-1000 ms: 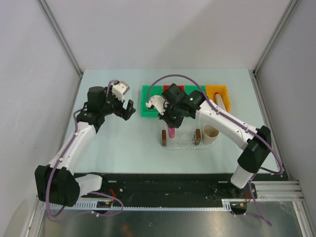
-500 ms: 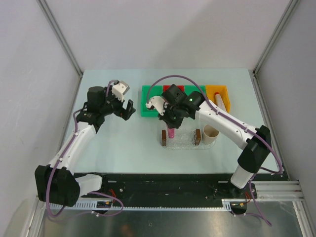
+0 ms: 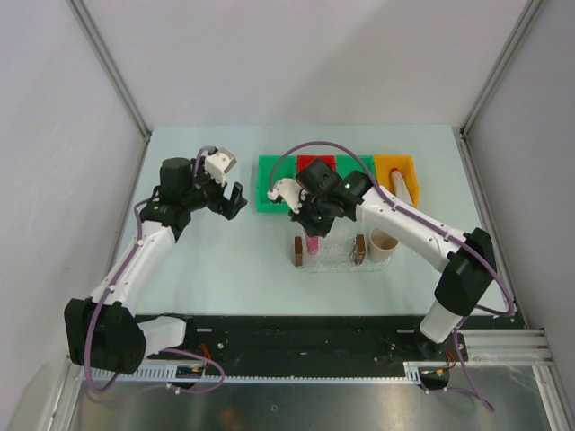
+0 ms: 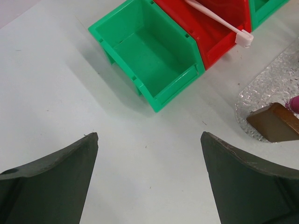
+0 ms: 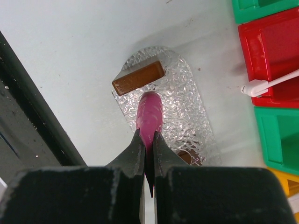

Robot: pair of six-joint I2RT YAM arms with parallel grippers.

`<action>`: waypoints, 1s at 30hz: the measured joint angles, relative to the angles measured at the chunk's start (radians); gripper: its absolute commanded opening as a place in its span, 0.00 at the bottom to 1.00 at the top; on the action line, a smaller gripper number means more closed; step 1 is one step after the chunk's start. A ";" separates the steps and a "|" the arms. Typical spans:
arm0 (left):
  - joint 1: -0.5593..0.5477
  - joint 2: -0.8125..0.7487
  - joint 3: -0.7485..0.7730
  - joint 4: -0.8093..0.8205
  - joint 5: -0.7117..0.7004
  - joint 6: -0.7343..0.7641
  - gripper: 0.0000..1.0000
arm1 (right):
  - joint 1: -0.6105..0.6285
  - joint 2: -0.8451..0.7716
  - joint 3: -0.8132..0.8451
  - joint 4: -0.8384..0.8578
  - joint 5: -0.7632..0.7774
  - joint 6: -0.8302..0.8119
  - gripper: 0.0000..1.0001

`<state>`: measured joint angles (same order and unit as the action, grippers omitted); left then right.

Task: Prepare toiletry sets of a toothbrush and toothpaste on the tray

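My right gripper (image 5: 148,140) is shut on the magenta toothpaste (image 5: 150,114) and holds it above the clear bumpy tray (image 5: 184,112), near its brown handle (image 5: 138,78). From above, the toothpaste (image 3: 312,241) hangs over the left part of the tray (image 3: 334,260). A white toothbrush (image 4: 217,19) lies in the red bin (image 4: 212,32), its head over the bin's front edge; it also shows in the right wrist view (image 5: 271,83). My left gripper (image 4: 149,140) is open and empty above the table, left of the bins (image 3: 235,199).
Green (image 3: 272,184), red (image 3: 314,164) and yellow (image 3: 395,171) bins stand in a row behind the tray. A beige cup (image 3: 384,242) stands on the right end of the tray. Another green bin (image 4: 147,56) lies ahead of my left gripper.
My right gripper has shifted slightly with the toothpaste over the tray. The left arm has not moved.
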<state>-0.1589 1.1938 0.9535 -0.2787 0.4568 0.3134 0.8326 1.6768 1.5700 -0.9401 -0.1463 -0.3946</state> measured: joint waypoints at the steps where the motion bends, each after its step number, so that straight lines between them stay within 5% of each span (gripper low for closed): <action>1: 0.000 0.002 0.000 0.000 0.000 0.000 0.95 | -0.002 -0.003 -0.005 0.003 -0.001 0.000 0.00; 30: 0.003 0.017 -0.004 0.000 0.018 0.000 0.95 | -0.023 -0.062 -0.192 0.188 -0.027 0.001 0.04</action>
<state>-0.1555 1.2106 0.9497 -0.2783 0.4751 0.3134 0.8093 1.6150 1.3777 -0.7521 -0.1734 -0.3939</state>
